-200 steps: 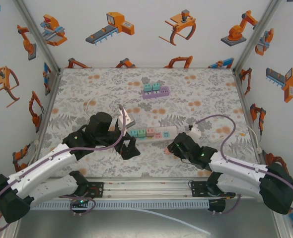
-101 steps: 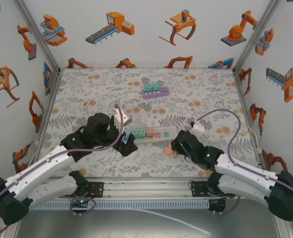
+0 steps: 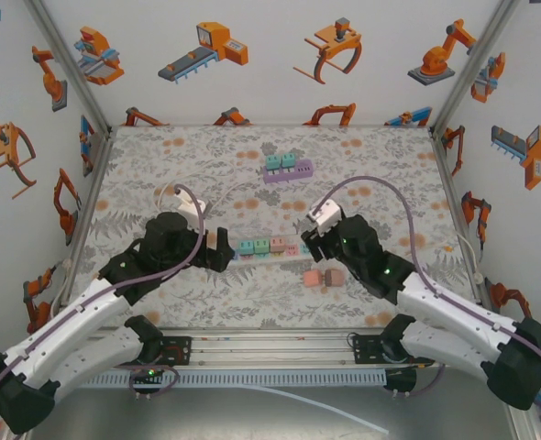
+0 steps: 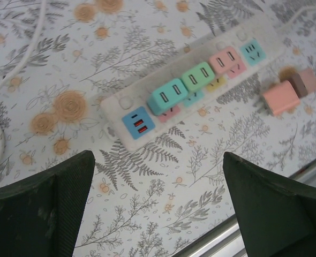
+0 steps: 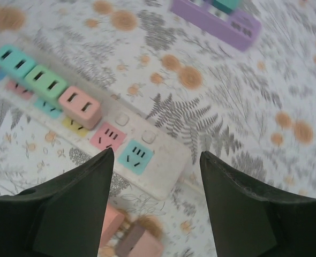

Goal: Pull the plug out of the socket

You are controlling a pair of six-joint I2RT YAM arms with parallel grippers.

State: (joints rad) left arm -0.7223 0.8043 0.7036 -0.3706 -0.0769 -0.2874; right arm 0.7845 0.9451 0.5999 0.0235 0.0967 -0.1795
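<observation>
Plug, pink (image 5: 80,107): seated mid-table in the white power strip (image 4: 115,120), next to a green plug (image 5: 46,84) and a teal plug (image 5: 13,60).
Nearest: loose pink plug (image 4: 281,97), lying just in front of the strip.
Next: left gripper (image 4: 158,160) and right gripper (image 5: 155,155), both spread wide and empty, hovering over opposite ends of the strip.
Step, as judged: approach. The next move calls for steadying the strip, closing on one plug and lifting it straight up.
Farthest: purple strip (image 3: 287,170).

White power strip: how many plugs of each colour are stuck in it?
Teal plug: 1
Green plug: 1
Pink plug: 1
Total: 3 plugs in the white power strip
</observation>
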